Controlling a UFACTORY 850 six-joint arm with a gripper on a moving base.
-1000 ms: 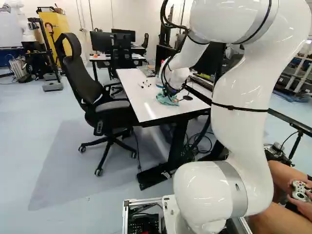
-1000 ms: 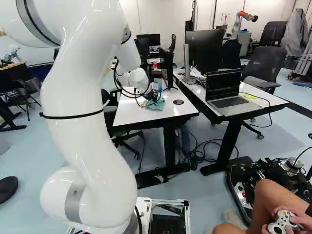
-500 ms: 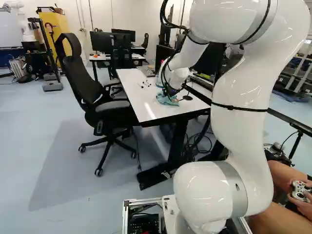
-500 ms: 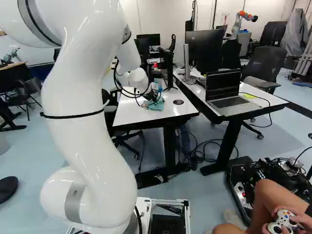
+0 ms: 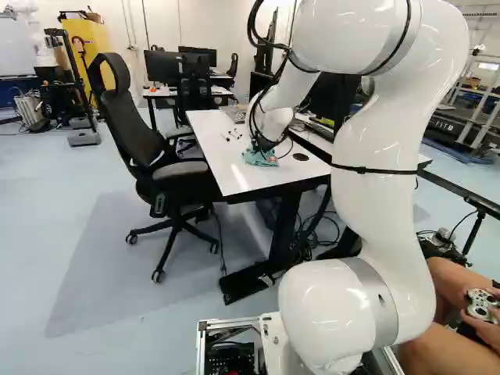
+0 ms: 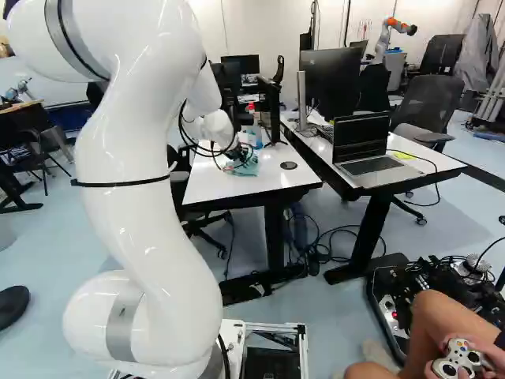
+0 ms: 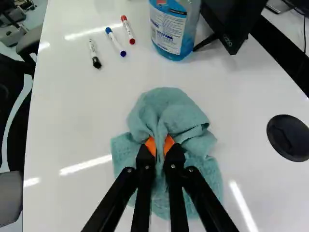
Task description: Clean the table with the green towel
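Largest first: we log the white table [image 5: 223, 156], ahead of the base, and next to it the second desk [image 6: 438, 163], on the right side of the right base view. Our white arm [image 5: 383, 211] rises from the base, bends over at the top and reaches down to the table. A black office chair [image 5: 129, 121] stands along the table's left side in the left base view. A dark screen [image 7: 231, 24] stands at the table's far side, beyond the towel; on the second desk we note an open laptop [image 6: 361, 138]. The black gripper [image 6: 241, 156] points down at the table. In the wrist view the jaws of the gripper [image 7: 160, 145] are clenched on the towel, a gathered fold of cloth pinched between the orange pads [image 7: 150, 145]. The green towel [image 7: 166, 113] lies on the white table, bunched up ahead of the fingers, its flatter part spread beneath them. Ahead of the towel and apart from it we record a bottle [image 7: 166, 34] of blue liquid, upright, near the screen. A round black disc [image 7: 288, 137] sits in the tabletop beside the towel. Smallest of all: three markers, red [image 7: 128, 29], blue [image 7: 116, 42] and black [image 7: 95, 54], lying near one another, well apart from the cloth.
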